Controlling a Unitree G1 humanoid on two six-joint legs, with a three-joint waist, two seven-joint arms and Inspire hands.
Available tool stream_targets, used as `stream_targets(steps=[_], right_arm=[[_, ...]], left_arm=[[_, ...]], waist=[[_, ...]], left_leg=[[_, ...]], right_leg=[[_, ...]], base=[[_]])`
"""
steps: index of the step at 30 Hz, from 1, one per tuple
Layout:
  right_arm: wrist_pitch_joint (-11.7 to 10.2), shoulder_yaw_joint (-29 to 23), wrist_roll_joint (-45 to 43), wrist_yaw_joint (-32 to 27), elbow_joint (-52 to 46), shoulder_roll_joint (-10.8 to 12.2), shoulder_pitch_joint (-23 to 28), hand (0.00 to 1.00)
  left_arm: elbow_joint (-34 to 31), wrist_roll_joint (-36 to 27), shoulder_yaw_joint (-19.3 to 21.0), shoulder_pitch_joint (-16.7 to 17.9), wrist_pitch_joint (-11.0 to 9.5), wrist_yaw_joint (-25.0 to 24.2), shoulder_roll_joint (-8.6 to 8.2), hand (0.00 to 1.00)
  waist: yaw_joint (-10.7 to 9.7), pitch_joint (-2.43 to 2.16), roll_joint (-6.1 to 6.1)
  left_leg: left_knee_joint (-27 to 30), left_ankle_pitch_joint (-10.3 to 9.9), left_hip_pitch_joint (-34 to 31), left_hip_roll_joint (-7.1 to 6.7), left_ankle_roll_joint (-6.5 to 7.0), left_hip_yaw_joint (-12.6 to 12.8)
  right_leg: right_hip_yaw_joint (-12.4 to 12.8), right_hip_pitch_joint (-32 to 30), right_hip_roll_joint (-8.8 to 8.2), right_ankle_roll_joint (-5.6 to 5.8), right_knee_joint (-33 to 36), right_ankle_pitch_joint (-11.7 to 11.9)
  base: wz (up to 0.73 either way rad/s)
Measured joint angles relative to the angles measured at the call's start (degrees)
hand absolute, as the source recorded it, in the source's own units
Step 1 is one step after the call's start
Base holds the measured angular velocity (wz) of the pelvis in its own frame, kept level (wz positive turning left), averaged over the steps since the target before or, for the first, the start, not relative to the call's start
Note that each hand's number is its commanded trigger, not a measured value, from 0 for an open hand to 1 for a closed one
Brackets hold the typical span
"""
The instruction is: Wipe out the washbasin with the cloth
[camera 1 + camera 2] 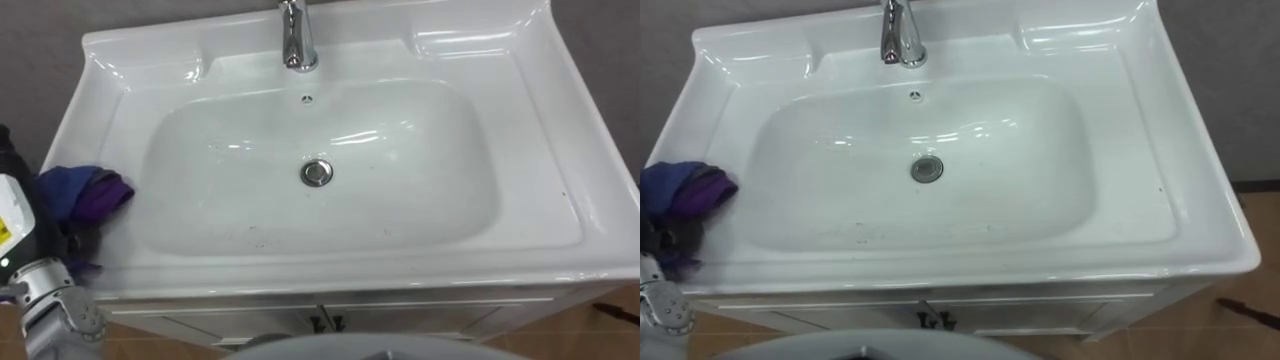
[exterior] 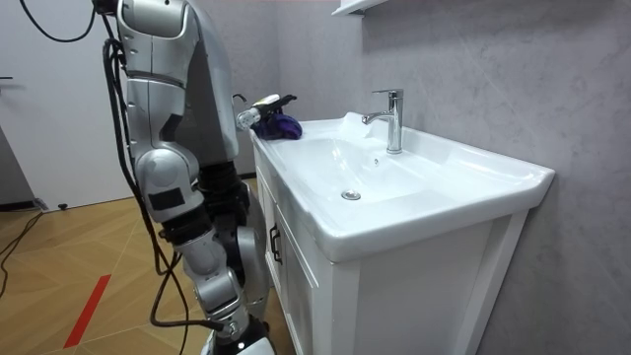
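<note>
The white basin lies below the head camera, and the room view shows the robot standing at its front. A purple cloth sits on the left rim under the left robot hand; I cannot tell its grip. The eye views show the drain.

White rectangular basin w/ a shallow rounded bowl is sitting level, looking glossy and dry, a few dark specks near the bowl's front. Crumpled purple-and-blue cloth is lying bunched on the left rim (robot's left), beside the bowl.
</note>
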Motion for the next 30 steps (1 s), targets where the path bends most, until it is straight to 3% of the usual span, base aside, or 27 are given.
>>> stream_targets(steps=[10, 16, 24, 30], right_arm=[[0.0, 0.0, -0.1, 0.0, 0.3, 0.5, -0.3, 0.00], [-0.1, 0.0, 0.1, -0.4, 0.3, 0.9, -1.7, 0.00], [-0.1, -0.1, 1.5, -1.2, 1.6, 1.4, -1.2, 0.00], [-0.1, 0.0, 1.8, -1.2, 2.5, 1.4, -1.1, 0.00]], left_arm=[[-1.4, -1.2, 0.0, -2.4, 0.0, -0.5, 0.01, 0.00], [-7.3, -7.3, 0.0, -3.0, -0.7, -1.3, 0.06, 0.00], [-15.6, -7.7, 0.2, -4.9, -1.3, -1.2, 0.07, 0.00], [-17.9, -8.5, 0.4, -6.2, -2.1, -0.7, 0.20, 0.00]], waist=[[-0.7, 0.31, 0.22], [-2.2, 0.44, 0.17], [-2.5, 0.53, 0.20], [-3.0, 0.63, 0.78]], left_leg=[[0.0, 0.0, 0.0, -0.11, 0.01, -0.1], [0.0, 0.0, 0.0, -0.16, 0.02, 0.1], [-0.3, 0.0, 0.5, -0.17, 0.02, 0.6], [-0.9, 0.0, 0.7, -0.17, 0.03, 1.1]], right_leg=[[0.0, 0.1, -0.08, 0.05, 0.1, 0.0], [0.1, 0.1, -0.11, 0.09, -0.1, 0.0], [1.5, 0.1, -0.05, 0.19, -0.3, 0.1], [1.7, 0.1, -0.05, 0.43, -0.9, 0.2]], base=[[0.00], [-0.01], [-0.07], [-0.02]])
